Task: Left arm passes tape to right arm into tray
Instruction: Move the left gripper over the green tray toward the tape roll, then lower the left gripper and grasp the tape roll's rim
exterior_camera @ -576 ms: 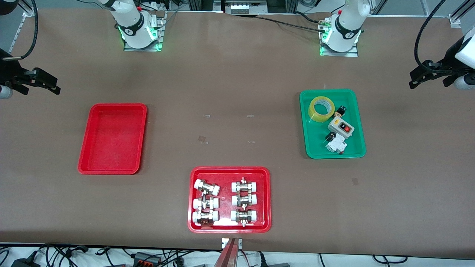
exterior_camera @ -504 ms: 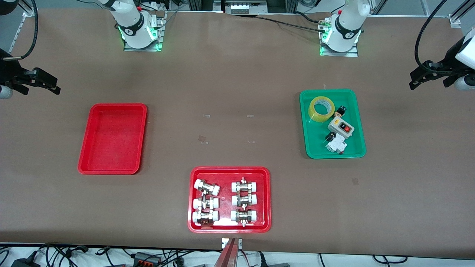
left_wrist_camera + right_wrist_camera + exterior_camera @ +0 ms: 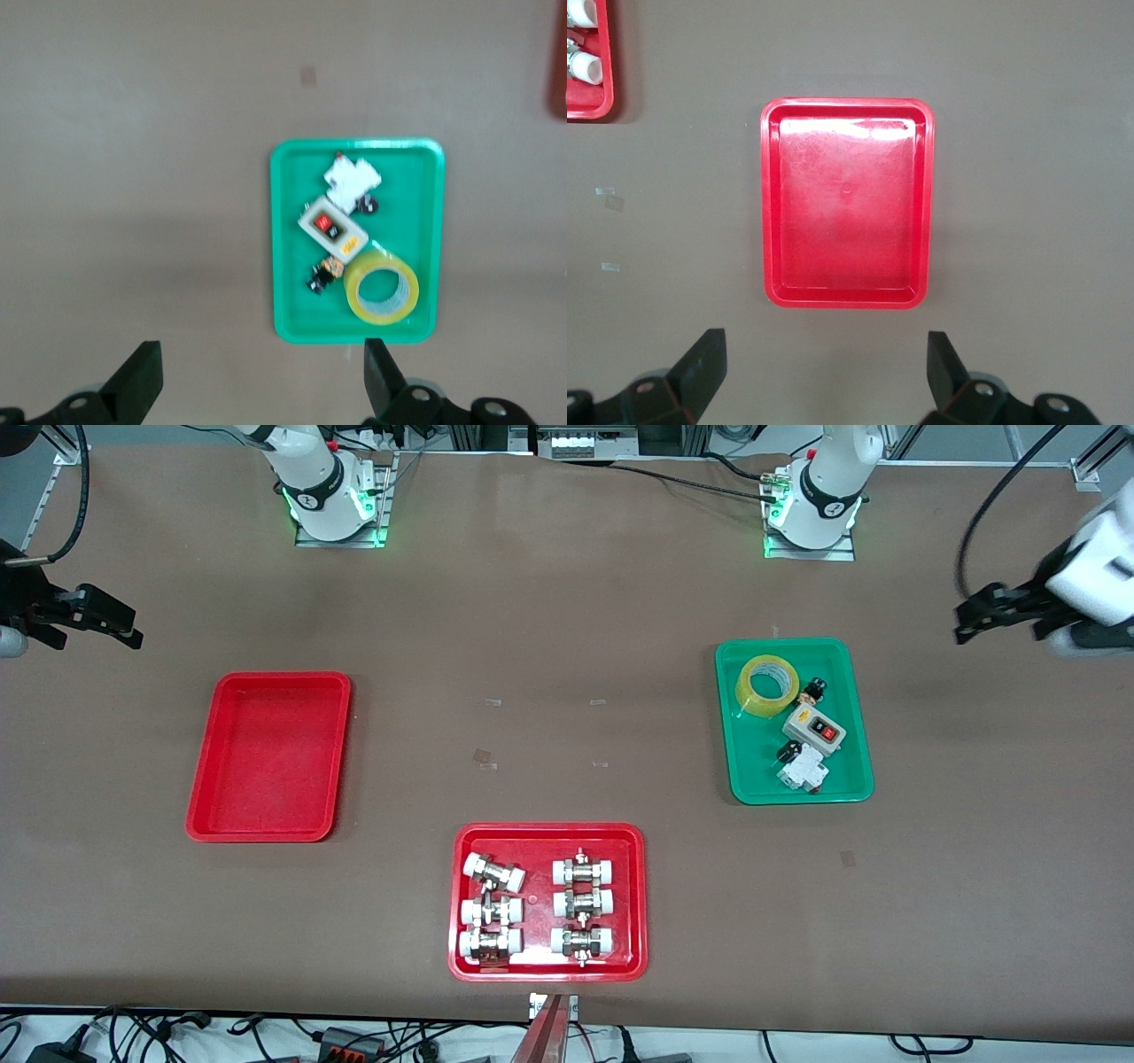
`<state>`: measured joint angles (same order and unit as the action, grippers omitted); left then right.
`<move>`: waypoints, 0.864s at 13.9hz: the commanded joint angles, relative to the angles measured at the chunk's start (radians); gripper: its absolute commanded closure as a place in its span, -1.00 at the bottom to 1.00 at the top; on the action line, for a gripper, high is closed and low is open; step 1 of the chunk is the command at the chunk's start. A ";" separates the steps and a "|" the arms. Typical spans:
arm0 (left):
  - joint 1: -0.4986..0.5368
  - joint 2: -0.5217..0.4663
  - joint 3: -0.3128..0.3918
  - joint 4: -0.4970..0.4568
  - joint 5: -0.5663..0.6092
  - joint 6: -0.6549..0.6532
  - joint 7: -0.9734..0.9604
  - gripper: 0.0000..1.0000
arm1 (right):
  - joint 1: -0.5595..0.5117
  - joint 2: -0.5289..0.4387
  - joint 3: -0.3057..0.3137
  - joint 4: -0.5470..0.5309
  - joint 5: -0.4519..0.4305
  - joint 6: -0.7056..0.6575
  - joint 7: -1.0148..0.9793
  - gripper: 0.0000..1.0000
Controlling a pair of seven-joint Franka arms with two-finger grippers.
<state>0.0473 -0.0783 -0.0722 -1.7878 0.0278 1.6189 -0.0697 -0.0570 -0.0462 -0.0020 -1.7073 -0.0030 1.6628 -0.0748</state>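
Tape (image 3: 767,685): roll of translucent yellow packing tape, flat in green tray (image 3: 753,779), at the corner nearest the left arm's base; unmoved. Beside it in the same tray: grey switch box (image 3: 813,732), white breaker (image 3: 803,769).
Left gripper (image 3: 966,622): shifted toward the green tray since the earlier frame, over bare tabletop (image 3: 567,620); jaws spread wide, empty.
Right gripper (image 3: 133,636): waiting over the tabletop's other end, almost unchanged; jaws wide, empty.
Tray (image 3: 266,755): plain red, nothing inside, unmoved.

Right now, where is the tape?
The tape lies in the green tray, at its corner nearest the left arm's base, beside a small black-and-gold part.
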 commanded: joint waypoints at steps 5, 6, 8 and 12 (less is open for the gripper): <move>-0.006 0.002 -0.064 -0.350 -0.110 0.244 -0.044 -1.00 | -0.009 -0.001 0.008 0.001 0.001 -0.012 0.000 -1.00; -0.006 0.003 -0.080 -0.425 -0.126 0.331 -0.050 -1.00 | -0.009 0.000 0.008 0.001 -0.002 -0.012 0.000 -1.00; -0.007 0.023 -0.107 -0.540 -0.132 0.468 -0.085 -1.00 | -0.009 0.014 0.007 0.006 -0.003 -0.005 -0.002 -1.00; -0.007 0.155 -0.164 -0.579 -0.134 0.570 -0.159 -1.00 | -0.009 0.020 0.007 0.011 -0.005 -0.003 0.000 -1.00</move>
<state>0.0367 0.0234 -0.2064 -2.3555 -0.0880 2.1332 -0.1919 -0.0573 -0.0296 -0.0019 -1.7082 -0.0030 1.6631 -0.0748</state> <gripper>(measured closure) 0.000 0.000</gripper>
